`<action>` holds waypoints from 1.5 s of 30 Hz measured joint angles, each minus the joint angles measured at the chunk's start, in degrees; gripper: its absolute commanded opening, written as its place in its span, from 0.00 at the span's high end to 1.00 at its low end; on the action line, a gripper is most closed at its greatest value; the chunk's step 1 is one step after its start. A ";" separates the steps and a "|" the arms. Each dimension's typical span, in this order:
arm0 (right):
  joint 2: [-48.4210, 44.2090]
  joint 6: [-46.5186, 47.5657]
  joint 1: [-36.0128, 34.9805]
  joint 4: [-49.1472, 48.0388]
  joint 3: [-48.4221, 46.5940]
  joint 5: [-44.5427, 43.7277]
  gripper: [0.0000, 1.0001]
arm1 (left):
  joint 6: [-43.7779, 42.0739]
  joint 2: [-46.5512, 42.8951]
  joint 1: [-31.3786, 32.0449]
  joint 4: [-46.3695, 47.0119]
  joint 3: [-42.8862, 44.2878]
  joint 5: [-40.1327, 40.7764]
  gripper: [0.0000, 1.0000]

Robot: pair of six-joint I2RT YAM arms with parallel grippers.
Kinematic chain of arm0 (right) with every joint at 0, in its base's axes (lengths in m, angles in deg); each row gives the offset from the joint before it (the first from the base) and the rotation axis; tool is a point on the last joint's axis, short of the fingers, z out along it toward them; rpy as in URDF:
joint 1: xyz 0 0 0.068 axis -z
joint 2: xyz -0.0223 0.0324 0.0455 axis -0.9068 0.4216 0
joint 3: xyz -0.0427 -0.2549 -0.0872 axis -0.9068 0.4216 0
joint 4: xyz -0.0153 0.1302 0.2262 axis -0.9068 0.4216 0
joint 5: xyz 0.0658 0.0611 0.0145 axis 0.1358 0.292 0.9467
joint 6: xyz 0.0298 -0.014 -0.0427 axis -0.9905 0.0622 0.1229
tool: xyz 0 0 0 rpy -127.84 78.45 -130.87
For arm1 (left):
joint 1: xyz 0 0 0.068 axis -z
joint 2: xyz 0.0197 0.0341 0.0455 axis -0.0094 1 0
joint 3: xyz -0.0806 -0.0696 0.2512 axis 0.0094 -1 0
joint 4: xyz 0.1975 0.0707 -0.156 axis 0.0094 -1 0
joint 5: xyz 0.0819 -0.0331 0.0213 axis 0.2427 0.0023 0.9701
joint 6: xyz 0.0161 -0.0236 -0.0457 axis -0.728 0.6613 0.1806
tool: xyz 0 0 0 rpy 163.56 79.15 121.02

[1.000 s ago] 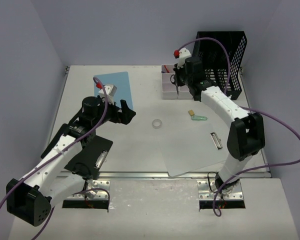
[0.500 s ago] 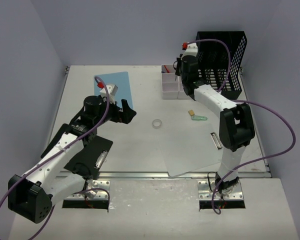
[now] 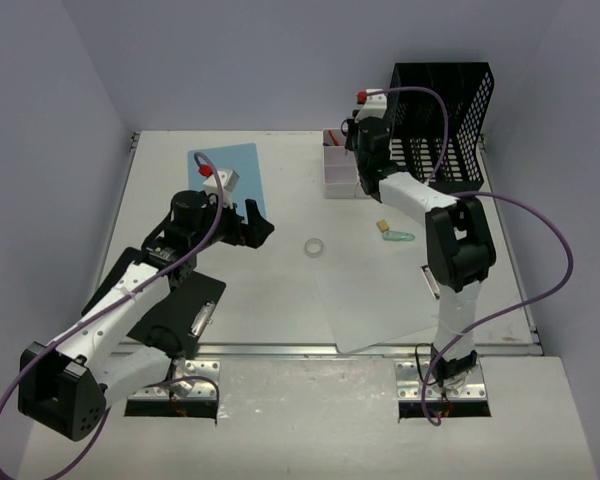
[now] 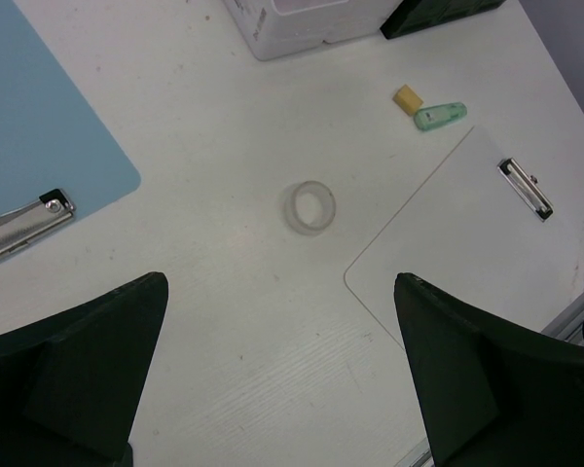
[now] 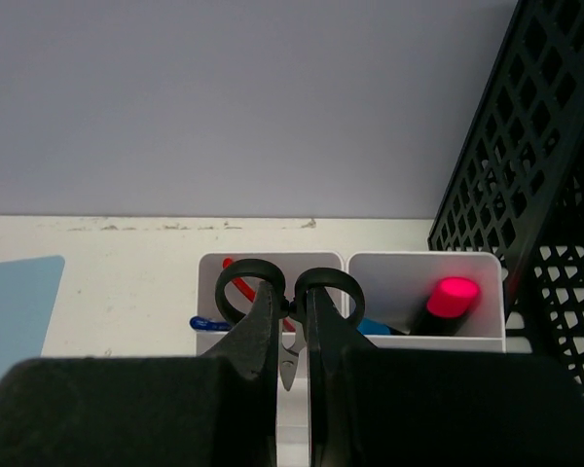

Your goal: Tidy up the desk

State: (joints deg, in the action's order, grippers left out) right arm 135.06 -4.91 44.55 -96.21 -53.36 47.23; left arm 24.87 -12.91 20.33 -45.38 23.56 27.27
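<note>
The desk (image 3: 280, 200) fills the scene, with its metal rail (image 3: 280, 350) along the near edge and walls close behind the far and left edges. The far right corner is taken by 1 black mesh rack (image 3: 445, 110), and 2 white bins (image 3: 338, 175) are set just left of it.

The right gripper (image 5: 292, 316) is held above those bins with its fingers pressed together on 1 pair of scissors (image 5: 329, 273), the black handle loops standing beyond the fingertips. A pink-capped marker (image 5: 449, 297) is seen in the right bin.

The left gripper (image 4: 277, 331) is spread fully wide and nothing is held in it; it hangs over the middle left of the desk, above bare surface.

1 tape ring (image 4: 311, 207) lies alone at the centre, with bare desk on all sides. 1 yellow eraser (image 4: 408, 99) and 1 green item (image 4: 440, 116) lie just beside each other to its right. 3 boards are counted: 1 blue clipboard (image 3: 230, 175) far left, 1 clear clipboard (image 4: 477, 233) reaching the near right edge, and 1 black board (image 3: 195, 295) under the left arm at the near left.
</note>
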 measured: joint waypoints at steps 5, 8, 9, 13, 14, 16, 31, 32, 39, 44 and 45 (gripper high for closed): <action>1.64 0.81 -0.11 -1.20 0.00 0.61 0.95 | -0.22 0.22 0.00 0.00 0.00 -0.02 0.00; 2.67 1.05 -0.26 -1.40 0.02 1.16 0.91 | -0.31 0.24 0.00 0.04 0.00 -0.02 0.00; 2.95 1.11 -0.26 -1.51 0.02 1.33 0.87 | -0.37 0.26 0.00 0.04 0.00 -0.02 0.00; 4.15 1.09 -0.28 -1.55 0.00 1.99 0.80 | -0.44 0.52 0.00 0.28 0.00 -0.02 0.00; 4.44 0.94 -0.33 -1.40 0.02 2.21 0.77 | -0.46 0.57 0.00 0.33 0.00 -0.02 0.00; 5.01 0.63 -0.33 -1.14 0.00 2.62 0.65 | -0.50 0.57 0.00 0.37 0.00 -0.02 0.00; 2.56 0.57 -0.37 5.97 0.44 7.04 0.52 | -1.55 0.57 -0.02 0.44 -0.31 -0.96 0.00; 0.92 1.22 -0.37 7.37 0.79 7.96 0.49 | -1.84 0.57 -0.02 0.39 -0.31 -1.22 0.00; -15.32 14.40 2.91 23.06 2.91 26.84 0.42 | -4.79 0.70 -0.02 -0.98 -0.26 -3.37 0.01; -16.48 31.28 11.65 46.73 -6.56 41.62 0.40 | -6.47 0.81 -0.02 -2.78 -0.17 -4.07 0.01; -15.39 34.91 13.20 51.78 -8.46 42.82 0.42 | -6.60 0.81 -0.02 -2.91 -0.17 -4.26 0.01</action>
State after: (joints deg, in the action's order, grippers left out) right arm 119.67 30.00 57.75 -44.43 -61.82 90.05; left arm 18.27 -12.11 20.31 -48.29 23.38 23.01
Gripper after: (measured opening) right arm 0.595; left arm 0.990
